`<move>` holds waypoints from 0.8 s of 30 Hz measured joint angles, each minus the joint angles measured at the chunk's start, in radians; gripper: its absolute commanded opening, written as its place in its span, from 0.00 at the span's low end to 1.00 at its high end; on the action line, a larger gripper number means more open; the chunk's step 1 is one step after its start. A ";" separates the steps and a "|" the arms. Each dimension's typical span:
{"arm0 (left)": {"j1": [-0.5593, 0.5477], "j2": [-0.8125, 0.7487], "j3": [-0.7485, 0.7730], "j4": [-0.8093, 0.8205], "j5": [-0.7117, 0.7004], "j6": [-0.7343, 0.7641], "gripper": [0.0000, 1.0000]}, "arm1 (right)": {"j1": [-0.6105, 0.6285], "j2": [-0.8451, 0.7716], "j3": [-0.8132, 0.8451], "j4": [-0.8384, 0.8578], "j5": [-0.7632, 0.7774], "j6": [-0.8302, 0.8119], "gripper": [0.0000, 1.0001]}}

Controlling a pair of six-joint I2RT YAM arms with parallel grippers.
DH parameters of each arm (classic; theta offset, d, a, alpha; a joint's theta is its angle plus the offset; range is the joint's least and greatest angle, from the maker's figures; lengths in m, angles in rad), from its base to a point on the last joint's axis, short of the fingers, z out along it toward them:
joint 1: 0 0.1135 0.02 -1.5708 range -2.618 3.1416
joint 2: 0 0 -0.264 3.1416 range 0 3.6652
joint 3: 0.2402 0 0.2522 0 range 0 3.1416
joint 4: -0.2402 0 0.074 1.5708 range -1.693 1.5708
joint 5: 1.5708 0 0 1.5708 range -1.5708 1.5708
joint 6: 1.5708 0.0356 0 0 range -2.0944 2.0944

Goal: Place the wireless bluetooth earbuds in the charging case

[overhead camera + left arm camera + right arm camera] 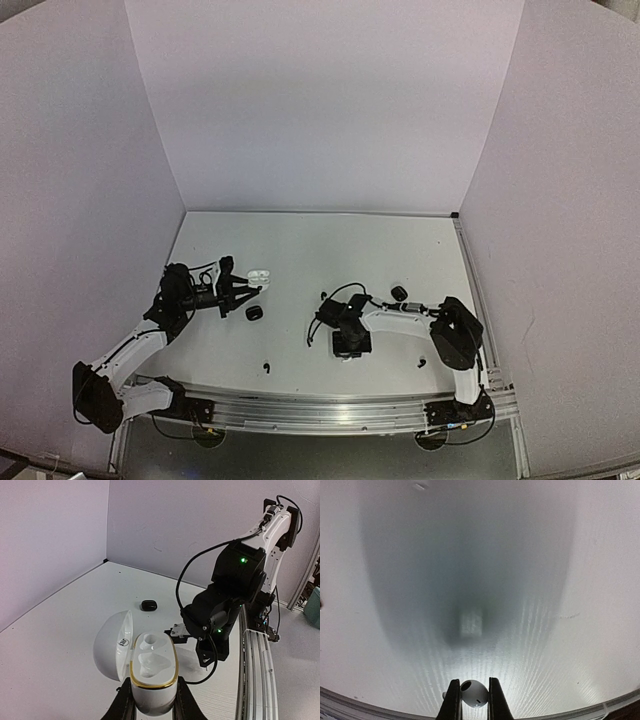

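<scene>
My left gripper [152, 702] is shut on the base of a white charging case [152, 667] with a gold rim. Its lid [112, 645] hangs open to the left, and both wells are empty. In the top view this case [259, 273] sits at the tip of the left gripper [243, 290], left of centre. My right gripper [473, 696] is shut on a white earbud [476, 692], just above the table surface. The top view shows the right gripper [350, 347] pointing down near the table's middle; the earbud is hidden there.
A closed black case [254, 313] lies just in front of the left gripper. Another black case [399, 293] [148, 605] lies behind the right arm [230, 590]. A tiny black earbud [266, 367] lies near the front rail [330, 408]. Walls enclose three sides.
</scene>
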 measured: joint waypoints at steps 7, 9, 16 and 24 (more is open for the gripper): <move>0.000 0.000 -0.017 0.039 0.053 0.027 0.00 | 0.014 -0.100 0.274 0.054 0.209 -0.345 0.00; 0.000 0.000 -0.021 0.042 0.065 0.046 0.00 | 0.025 -0.156 0.316 0.125 0.243 -0.459 0.00; -0.001 0.000 -0.021 0.052 0.085 0.150 0.00 | 0.090 -0.297 0.303 0.497 0.253 -0.847 0.00; -0.002 0.000 -0.021 0.059 0.085 0.213 0.00 | 0.126 -0.277 0.235 0.772 0.140 -1.144 0.00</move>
